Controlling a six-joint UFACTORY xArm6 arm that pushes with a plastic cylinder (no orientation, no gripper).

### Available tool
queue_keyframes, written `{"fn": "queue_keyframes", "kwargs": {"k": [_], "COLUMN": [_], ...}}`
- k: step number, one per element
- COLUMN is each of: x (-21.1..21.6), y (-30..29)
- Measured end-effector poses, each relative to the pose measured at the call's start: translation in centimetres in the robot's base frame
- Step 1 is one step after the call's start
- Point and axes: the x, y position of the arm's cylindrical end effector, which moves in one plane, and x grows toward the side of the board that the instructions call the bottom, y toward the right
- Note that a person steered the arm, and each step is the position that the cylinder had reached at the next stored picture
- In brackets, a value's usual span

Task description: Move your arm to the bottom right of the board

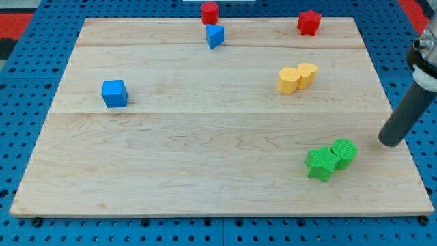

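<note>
Resting on the wooden board point(205, 137) near its right edge, my tip point(390, 142) is a bare rod end that holds nothing and touches no block. Just to its left sit a green cylinder point(344, 152) and a green star point(320, 165), touching each other near the board's near right corner. Farther off, two yellow blocks point(296, 77) touch. A red star point(309, 22) sits at the far right edge, a red block point(209, 12) and a blue triangle point(215, 36) at the far middle, and a blue cube point(114, 93) well apart on the left
</note>
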Motion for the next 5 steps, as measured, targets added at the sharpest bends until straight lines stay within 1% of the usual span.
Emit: {"fn": "queue_keyframes", "kwargs": {"k": [3, 5], "x": [5.6, 6.5], "y": [2.5, 2.9]}}
